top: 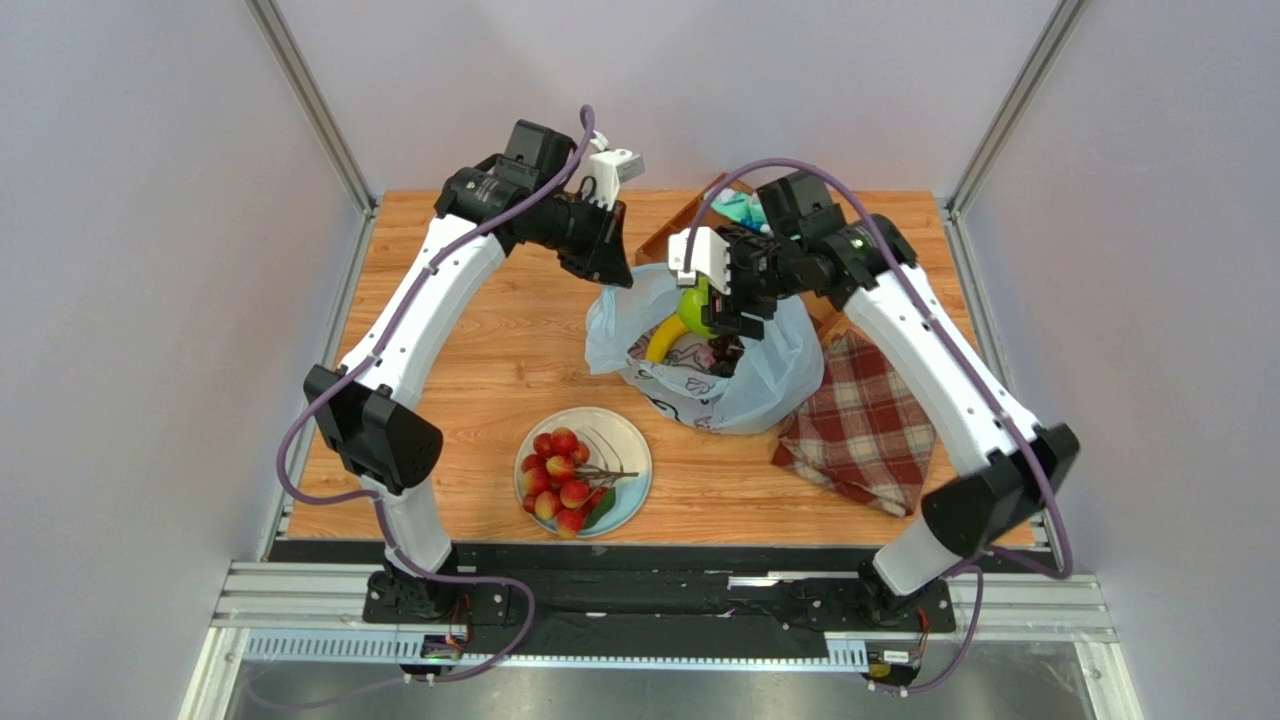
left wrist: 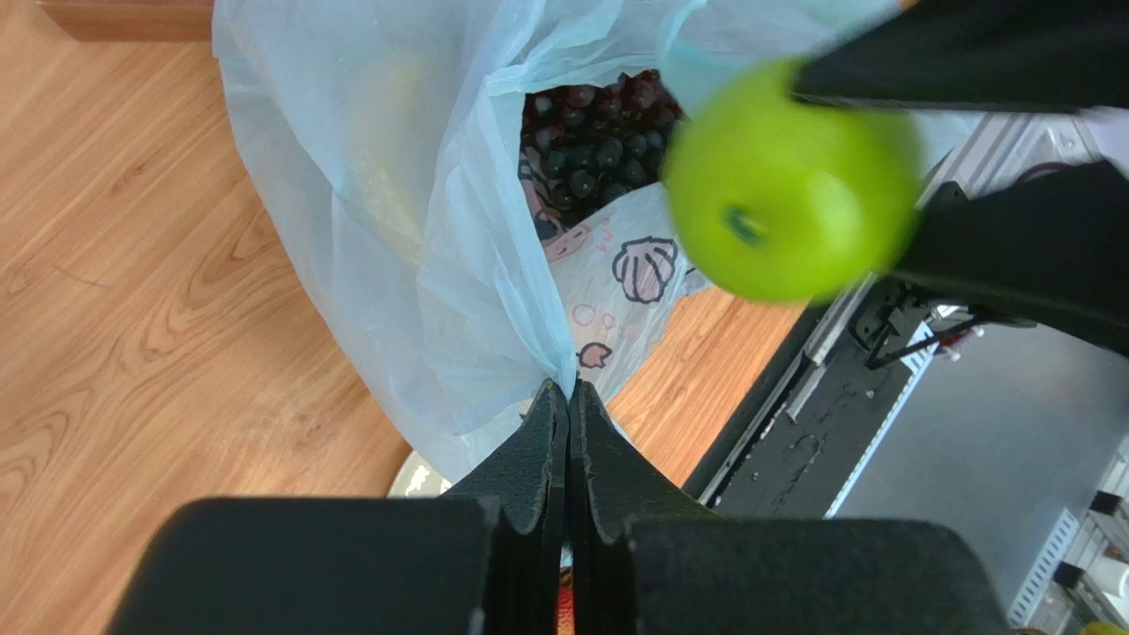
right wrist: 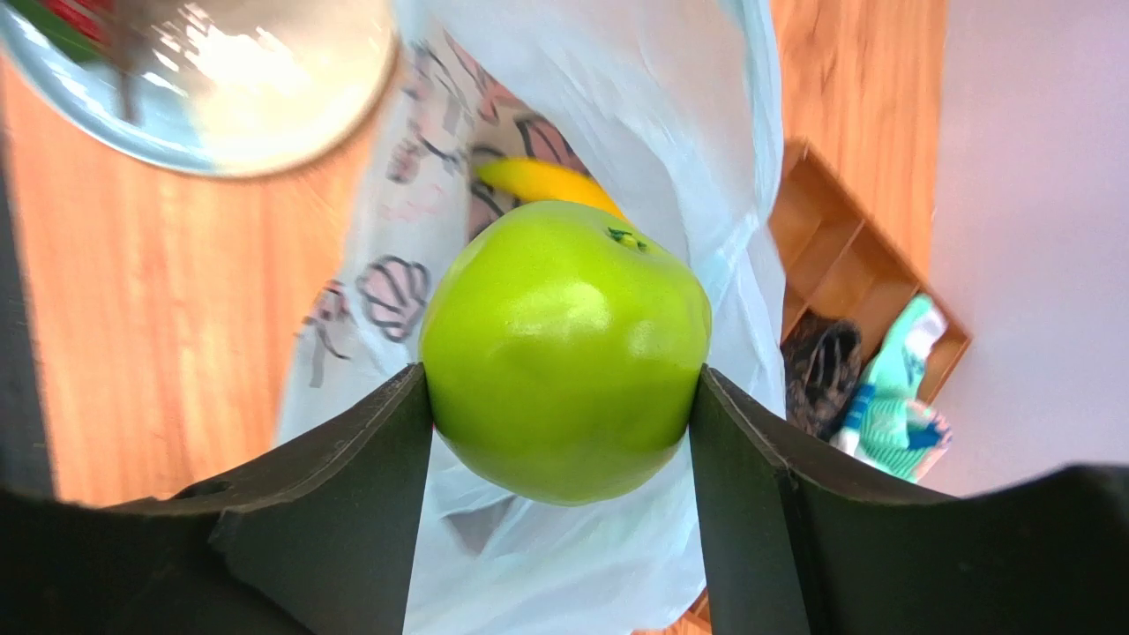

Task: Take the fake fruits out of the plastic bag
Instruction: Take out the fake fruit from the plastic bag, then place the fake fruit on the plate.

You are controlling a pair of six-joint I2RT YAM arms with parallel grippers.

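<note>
On worktop (top: 496, 345): pale-blue plastic bag (top: 751, 383), mouth open, directly beneath right end effector (right wrist: 563, 384). Bag print shows shell cartoons; lettering too small to read. Left end effector (left wrist: 570, 397) clenched on bag rim, film pinched between fingertips. Plate (top: 624, 428), on the near side of both end effectors, carries red fruit cluster (top: 559, 480). Right end effector grasps green apple (right wrist: 563, 344) above bag mouth. Banana (right wrist: 550, 181) and grape bunch (left wrist: 596, 139) lie inside the bag, below the apple.

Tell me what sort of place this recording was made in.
Probably a lab test cell, not a home: a small wooden table boxed in by plain grey panels, robot arms bolted to a metal rail, and staged props like a green apple and a plastic bag.
</note>
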